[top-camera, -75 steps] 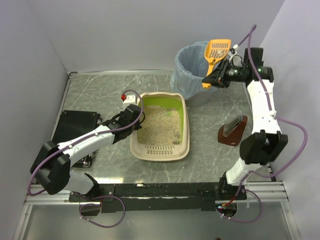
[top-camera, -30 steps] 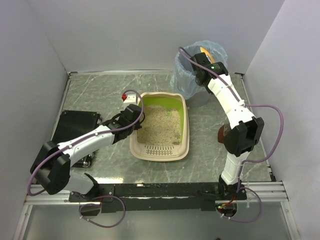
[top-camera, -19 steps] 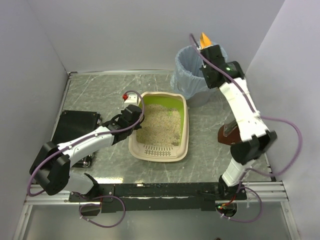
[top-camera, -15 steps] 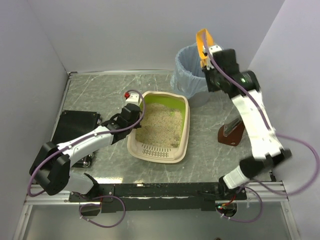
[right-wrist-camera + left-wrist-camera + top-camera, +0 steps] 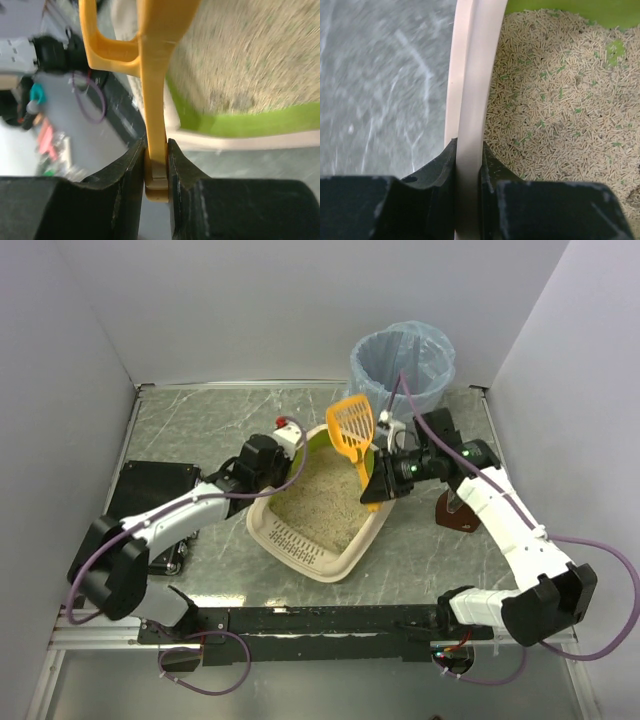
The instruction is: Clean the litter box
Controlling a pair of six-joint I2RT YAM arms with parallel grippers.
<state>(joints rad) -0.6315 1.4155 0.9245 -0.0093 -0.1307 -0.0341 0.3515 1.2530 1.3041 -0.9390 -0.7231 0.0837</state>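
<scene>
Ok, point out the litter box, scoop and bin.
litter box (image 5: 298,537), top external view, on its slotted cream lip.
scoop (image 5: 352,426), top external view, on its orange slotted blade.
bin (image 5: 366,370), top external view, on the blue bag's left wall.

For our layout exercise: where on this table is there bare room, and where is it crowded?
Bare: far-left tabletop between black pad, back edge and litter box; near strip between litter box and base rail. Crowded: between litter box, bin and brown stand, around the scoop.

- Overhead camera, high behind me, looks down on the whole counter (image 5: 200,430).
- Wrist cameras look close past my left claw (image 5: 468,147) and right claw (image 5: 156,145); all share the litter box (image 5: 300,548).
</scene>
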